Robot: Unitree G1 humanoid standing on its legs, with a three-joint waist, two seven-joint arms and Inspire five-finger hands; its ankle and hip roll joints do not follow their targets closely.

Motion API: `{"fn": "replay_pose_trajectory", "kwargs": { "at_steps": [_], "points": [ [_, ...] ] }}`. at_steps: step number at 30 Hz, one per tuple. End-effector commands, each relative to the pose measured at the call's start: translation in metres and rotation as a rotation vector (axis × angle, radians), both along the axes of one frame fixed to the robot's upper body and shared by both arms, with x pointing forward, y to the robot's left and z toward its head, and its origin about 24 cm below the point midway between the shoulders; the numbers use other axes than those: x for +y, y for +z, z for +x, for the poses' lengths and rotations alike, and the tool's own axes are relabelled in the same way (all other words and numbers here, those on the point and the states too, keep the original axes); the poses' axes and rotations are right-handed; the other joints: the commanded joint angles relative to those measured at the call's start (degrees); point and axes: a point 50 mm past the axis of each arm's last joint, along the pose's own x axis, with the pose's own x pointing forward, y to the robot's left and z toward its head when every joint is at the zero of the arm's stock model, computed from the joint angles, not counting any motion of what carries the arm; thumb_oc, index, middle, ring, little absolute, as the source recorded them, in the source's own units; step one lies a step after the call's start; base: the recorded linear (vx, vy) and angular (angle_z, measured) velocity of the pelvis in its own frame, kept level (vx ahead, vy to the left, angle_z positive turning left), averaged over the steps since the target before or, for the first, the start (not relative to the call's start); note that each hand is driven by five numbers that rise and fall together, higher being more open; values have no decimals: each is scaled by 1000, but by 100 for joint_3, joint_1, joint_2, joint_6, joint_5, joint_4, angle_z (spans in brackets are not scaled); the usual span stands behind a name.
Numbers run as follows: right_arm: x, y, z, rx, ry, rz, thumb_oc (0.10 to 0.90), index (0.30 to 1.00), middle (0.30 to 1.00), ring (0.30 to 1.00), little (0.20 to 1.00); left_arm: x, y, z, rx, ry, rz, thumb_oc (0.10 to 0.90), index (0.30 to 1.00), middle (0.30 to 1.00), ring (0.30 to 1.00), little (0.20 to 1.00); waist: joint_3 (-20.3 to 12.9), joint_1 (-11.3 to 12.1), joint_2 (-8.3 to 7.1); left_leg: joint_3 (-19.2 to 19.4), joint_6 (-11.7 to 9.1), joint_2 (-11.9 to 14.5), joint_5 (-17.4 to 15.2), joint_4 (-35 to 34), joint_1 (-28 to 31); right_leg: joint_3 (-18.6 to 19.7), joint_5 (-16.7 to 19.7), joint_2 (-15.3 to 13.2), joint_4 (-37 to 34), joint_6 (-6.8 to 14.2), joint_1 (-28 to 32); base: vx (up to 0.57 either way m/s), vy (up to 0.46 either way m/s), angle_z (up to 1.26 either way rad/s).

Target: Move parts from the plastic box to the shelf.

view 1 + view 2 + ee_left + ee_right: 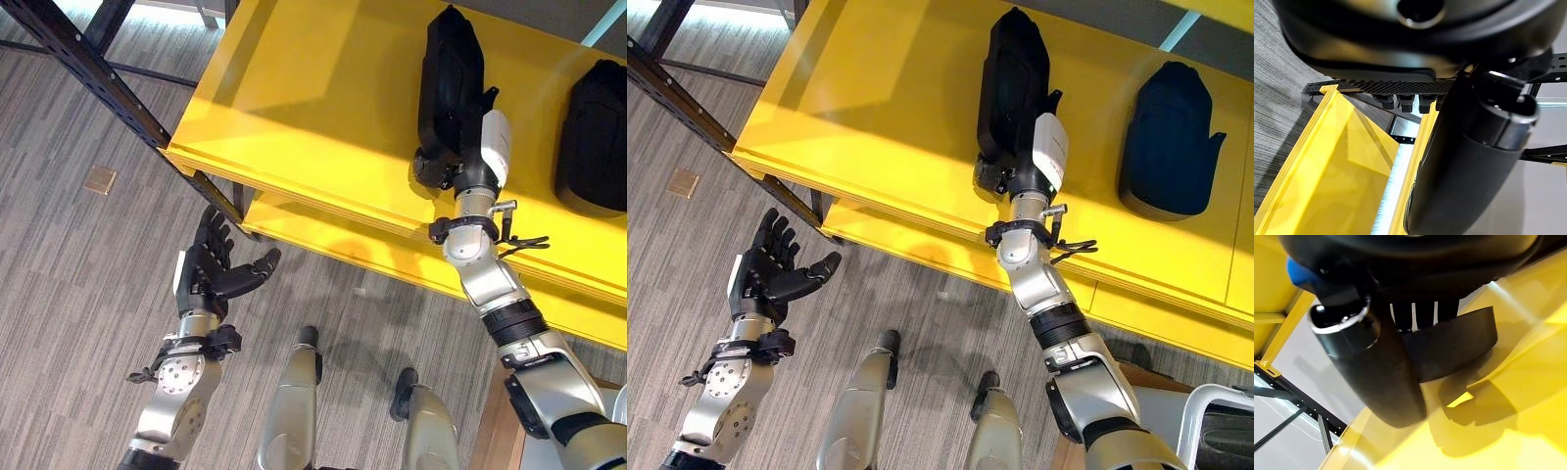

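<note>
the big yellow shelf (323,108) with its flat shiny top runs across the upper part of both eye views, held up by a black metal frame with holes (93,73). the right hand (1011,171) reaches up onto the shelf, and a long black moulded plastic part (1012,83) lies on the yellow top right at that hand. in the right wrist view the thumb (1374,369) and fingers (1422,316) curl around the dark curved edge of this part, so the hand is holding it (the part's bottom looks like it is touching the shelf top). a second black moulded plastic part (1169,142) lies further along the same shelf, well apart from the first one, with nothing touching it. the left hand (217,266) hangs low over the grey striped carpet floor (69,284), in front of the shelf and below its edge. its fingers are spread wide and straight and it holds nothing. a small tan square plate (100,179) sits flat in the floor, near the black frame. at the lower right corner of the right eye view, the pale rim of a plastic box (1205,397) peeks in, with something dark inside that is too hidden to make out.
</note>
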Motion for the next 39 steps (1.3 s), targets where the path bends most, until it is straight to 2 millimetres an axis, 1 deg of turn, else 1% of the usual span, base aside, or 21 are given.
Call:
{"fn": "replay_pose_trajectory", "kwargs": {
  "at_steps": [1, 9, 13, 14, 18, 20, 24, 33, 34, 35, 39],
  "points": [
    [14, 67, -15, -315, 80, 16, 900, 1000, 1000, 1000, 1000, -7, 45, -9, -259, -38, 34, 900, 1000, 1000, 1000, 1000, -380, -21, 28, -61, -141, 644, -185, 62, 82, 274, -128, -131, 122, -27, 322, 0, 0, 0],
    [21, 79, -27, -396, 129, 42, 900, 1000, 1000, 1000, 1000, -7, 45, -9, -256, -38, 31, 900, 1000, 1000, 1000, 1000, -390, -38, 23, -58, -135, 656, -183, 43, 86, 278, -138, -129, 130, -31, 299, 0, 0, 0],
    [27, 90, -33, -463, 155, 83, 900, 1000, 1000, 1000, 1000, -6, 46, -10, -260, -37, 32, 900, 1000, 1000, 1000, 1000, -424, -34, 23, -67, -130, 655, -162, 33, 61, 285, -130, -116, 142, -35, 270, 0, 0, 0],
    [28, 92, -33, -468, 161, 85, 900, 1000, 1000, 1000, 1000, -7, 46, -10, -258, -38, 31, 900, 1000, 1000, 1000, 1000, -423, -31, 16, -63, -134, 656, -197, 63, 68, 291, -159, -119, 165, -34, 284, 0, 0, 0],
    [34, 103, -42, -534, 195, 104, 900, 1000, 1000, 1000, 1000, -6, 46, -10, -256, -33, 28, 900, 1000, 1000, 1000, 1000, -451, -44, 8, -71, -131, 649, -161, 40, 48, 294, -132, -111, 151, -42, 260, 0, 0, 0],
    [37, 107, -47, -564, 216, 116, 900, 1000, 1000, 1000, 1000, -7, 46, -10, -255, -32, 27, 900, 1000, 1000, 1000, 1000, -444, -42, 1, -66, -134, 649, -193, 66, 56, 288, -155, -114, 171, -38, 274, 0, 0, 0],
    [44, 114, -54, -607, 250, 123, 900, 1000, 1000, 1000, 1000, -8, 46, -10, -257, -39, 25, 900, 1000, 1000, 1000, 1000, -473, -47, -27, -72, -128, 641, -151, 23, 50, 269, -126, -119, 156, -44, 270, 0, 0, 0],
    [48, 123, -70, -696, 299, 162, 900, 1000, 1000, 1000, 1000, -9, 47, -10, -255, -40, 23, 900, 1000, 1000, 1000, 1000, -490, -71, -71, -86, -132, 648, -125, 0, 40, 273, -112, -105, 160, -60, 252, 0, 0, 0],
    [49, 124, -71, -703, 301, 163, 900, 1000, 1000, 1000, 1000, -10, 47, -10, -255, -42, 24, 900, 1000, 1000, 1000, 1000, -482, -65, -82, -82, -139, 651, -165, 22, 64, 281, -148, -104, 171, -56, 278, 0, 0, 0],
    [49, 127, -73, -720, 305, 166, 900, 1000, 1000, 1000, 1000, -10, 47, -9, -256, -46, 24, 900, 1000, 1000, 1000, 1000, -501, -71, -88, -82, -137, 653, -115, -20, 51, 277, -117, -96, 145, -61, 257, 0, 0, 0],
    [50, 133, -74, -739, 302, 143, 900, 1000, 1000, 1000, 1000, -11, 48, -8, -256, -54, 27, 900, 1000, 1000, 1000, 1000, -511, -78, -106, -77, -145, 668, -101, -54, 79, 282, -115, -87, 150, -67, 258, 0, 0, 0]
  ]
}}
